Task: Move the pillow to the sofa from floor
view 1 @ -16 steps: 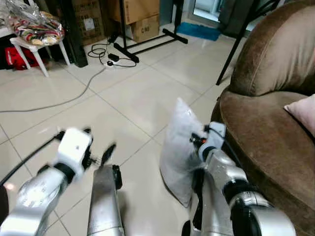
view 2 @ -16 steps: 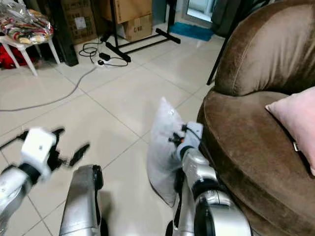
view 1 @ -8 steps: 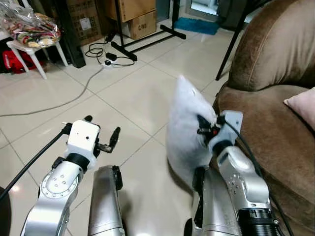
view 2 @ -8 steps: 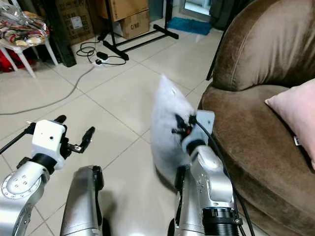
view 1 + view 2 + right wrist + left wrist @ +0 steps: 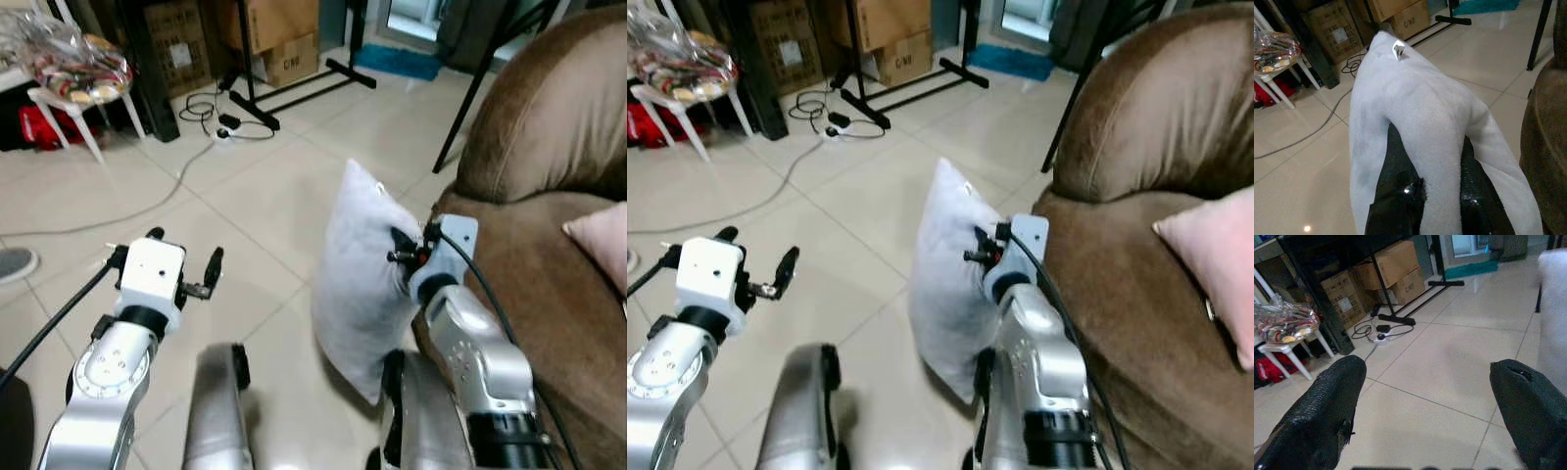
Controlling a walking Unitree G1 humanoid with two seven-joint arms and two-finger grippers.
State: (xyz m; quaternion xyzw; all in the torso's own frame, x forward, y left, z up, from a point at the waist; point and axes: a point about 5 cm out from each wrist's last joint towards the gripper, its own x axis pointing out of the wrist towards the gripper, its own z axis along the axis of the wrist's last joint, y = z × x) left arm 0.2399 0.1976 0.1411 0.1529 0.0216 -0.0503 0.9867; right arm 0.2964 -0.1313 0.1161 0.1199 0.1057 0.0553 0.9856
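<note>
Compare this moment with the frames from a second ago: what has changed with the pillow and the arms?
The right gripper has lifted the white pillow off the floor beside the brown sofa; its jaws stay shut on a fold of it. The left gripper has risen a little and steadied, jaws open and empty. The pink cushion on the sofa, the cardboard boxes and the white stool are as before.

Tiled floor [image 5: 294,186] carries a power cable [image 5: 147,201], boxes [image 5: 284,59], and a stool [image 5: 73,98].
</note>
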